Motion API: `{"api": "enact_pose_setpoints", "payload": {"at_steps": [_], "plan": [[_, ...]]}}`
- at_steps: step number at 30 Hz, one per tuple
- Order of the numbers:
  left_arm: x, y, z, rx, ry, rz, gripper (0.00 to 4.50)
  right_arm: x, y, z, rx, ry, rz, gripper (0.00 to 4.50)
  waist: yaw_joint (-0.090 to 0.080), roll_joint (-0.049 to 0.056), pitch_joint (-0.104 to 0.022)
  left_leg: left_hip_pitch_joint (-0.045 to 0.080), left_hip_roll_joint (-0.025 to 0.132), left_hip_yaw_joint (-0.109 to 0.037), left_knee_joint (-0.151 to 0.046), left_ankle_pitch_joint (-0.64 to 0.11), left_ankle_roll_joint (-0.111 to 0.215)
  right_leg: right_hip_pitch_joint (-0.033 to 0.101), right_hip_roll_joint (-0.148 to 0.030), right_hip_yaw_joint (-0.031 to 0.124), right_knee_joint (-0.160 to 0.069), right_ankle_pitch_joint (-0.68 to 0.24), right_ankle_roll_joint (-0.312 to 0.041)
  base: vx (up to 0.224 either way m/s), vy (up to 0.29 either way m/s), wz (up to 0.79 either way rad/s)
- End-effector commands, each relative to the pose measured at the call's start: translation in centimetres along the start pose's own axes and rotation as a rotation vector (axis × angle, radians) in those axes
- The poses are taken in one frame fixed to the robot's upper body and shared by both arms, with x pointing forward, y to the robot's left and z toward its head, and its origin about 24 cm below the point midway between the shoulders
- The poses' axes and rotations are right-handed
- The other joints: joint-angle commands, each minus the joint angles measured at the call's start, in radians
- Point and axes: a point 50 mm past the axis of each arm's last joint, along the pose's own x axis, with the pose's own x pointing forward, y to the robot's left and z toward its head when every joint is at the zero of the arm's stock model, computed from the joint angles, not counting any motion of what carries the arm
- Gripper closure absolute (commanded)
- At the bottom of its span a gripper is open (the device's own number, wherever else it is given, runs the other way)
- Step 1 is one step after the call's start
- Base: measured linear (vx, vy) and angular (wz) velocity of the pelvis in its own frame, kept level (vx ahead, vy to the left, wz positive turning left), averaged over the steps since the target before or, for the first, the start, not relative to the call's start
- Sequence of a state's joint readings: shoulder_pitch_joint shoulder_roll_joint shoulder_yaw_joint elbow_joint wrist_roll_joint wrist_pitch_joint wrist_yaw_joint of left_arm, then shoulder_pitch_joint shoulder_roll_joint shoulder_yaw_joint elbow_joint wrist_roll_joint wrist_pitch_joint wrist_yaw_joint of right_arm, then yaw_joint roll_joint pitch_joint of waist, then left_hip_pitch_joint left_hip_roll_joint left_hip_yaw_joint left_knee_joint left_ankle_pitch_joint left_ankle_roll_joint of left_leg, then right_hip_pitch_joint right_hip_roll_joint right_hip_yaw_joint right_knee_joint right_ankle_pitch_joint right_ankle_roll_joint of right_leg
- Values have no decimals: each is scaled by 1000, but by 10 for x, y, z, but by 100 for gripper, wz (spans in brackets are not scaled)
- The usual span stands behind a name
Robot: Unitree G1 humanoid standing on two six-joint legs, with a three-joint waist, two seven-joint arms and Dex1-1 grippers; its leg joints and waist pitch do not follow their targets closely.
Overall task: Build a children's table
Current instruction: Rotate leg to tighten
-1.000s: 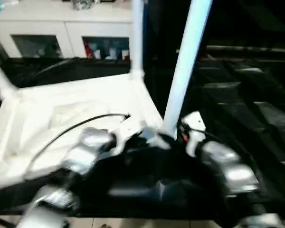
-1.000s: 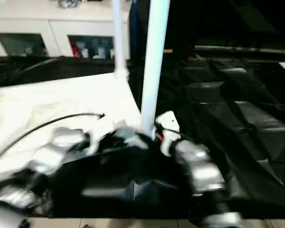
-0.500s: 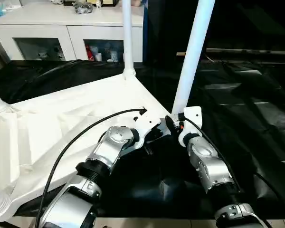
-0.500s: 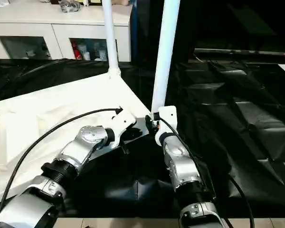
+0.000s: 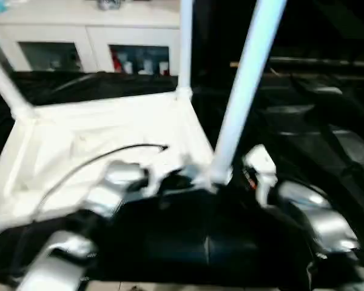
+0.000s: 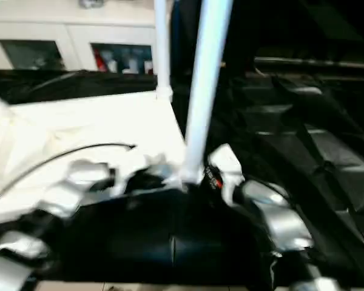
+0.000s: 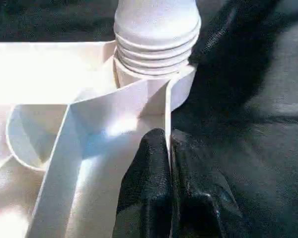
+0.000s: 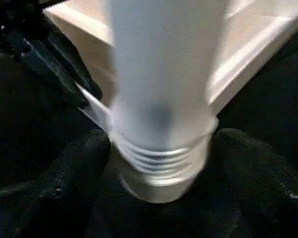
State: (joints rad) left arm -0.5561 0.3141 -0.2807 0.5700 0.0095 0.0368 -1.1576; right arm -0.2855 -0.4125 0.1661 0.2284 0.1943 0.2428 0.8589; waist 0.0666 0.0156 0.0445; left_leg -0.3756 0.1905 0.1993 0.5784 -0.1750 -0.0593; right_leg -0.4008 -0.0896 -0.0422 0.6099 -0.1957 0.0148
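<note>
The white table top (image 5: 91, 139) lies upside down on black sheeting. Three white legs stand up from its corner sockets: a near right leg (image 5: 246, 97), a far leg (image 5: 185, 48) and a left leg (image 5: 6, 85). My left gripper (image 7: 169, 163) is shut on the thin rim wall of the table top, just beside the near right socket (image 7: 154, 74). My right gripper (image 8: 161, 148) is open. Its fingers (image 8: 84, 168) stand on either side of the near right leg's ribbed base (image 8: 159, 168).
A white cabinet (image 5: 79, 36) with glass fronts stands along the back. Creased black sheeting (image 5: 315, 121) covers the surface to the right of the table top. A black cable (image 5: 109, 154) arcs over my left forearm.
The head views have shifted and blurred, so the camera moved. My right gripper's fingers have spread wider around the leg's base. The left gripper keeps its hold on the rim.
</note>
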Motion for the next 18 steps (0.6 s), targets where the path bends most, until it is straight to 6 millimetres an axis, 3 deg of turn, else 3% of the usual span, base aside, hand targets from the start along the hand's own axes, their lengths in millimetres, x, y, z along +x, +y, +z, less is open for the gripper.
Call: {"api": "enact_pose_setpoints", "payload": {"at_steps": [1, 5, 11, 16, 18], "plan": [[5, -8, 0, -5, -12, -80, 450, 2, 3, 9, -24, -17, 37, 70, 2, -19, -58, 9, 37, -15, -59, -191, 81, 41, -49, 34, -75, -170, -232, 0, 0, 0], [2, -12, 1, -8, -29, -118, 450, 8, -4, 15, -3, -37, 0, 70, -5, -15, -59, 10, 38, -15, -58, -190, 71, 41, -48, 35, -72, -159, -245, 0, 0, 0], [3, -16, 2, -14, -37, -132, 450, 12, 2, 17, 1, -49, 49, 70, -2, -10, -61, 9, 40, -16, -56, -168, 74, 43, -48, 34, -64, -99, -256, 0, 0, 0], [1, -14, 1, -14, -21, -117, 450, 14, 2, 12, -2, -25, 67, 108, -2, -23, -60, 8, 39, -14, -55, -182, 73, 44, -49, 33, -66, -127, -252, 0, 0, 0], [0, -14, 0, -14, -17, -110, 450, 15, 2, 11, -1, -20, 70, 129, -1, -22, -59, 9, 38, -15, -55, -184, 68, 43, -50, 34, -68, -151, -243, 0, 0, 0]]}}
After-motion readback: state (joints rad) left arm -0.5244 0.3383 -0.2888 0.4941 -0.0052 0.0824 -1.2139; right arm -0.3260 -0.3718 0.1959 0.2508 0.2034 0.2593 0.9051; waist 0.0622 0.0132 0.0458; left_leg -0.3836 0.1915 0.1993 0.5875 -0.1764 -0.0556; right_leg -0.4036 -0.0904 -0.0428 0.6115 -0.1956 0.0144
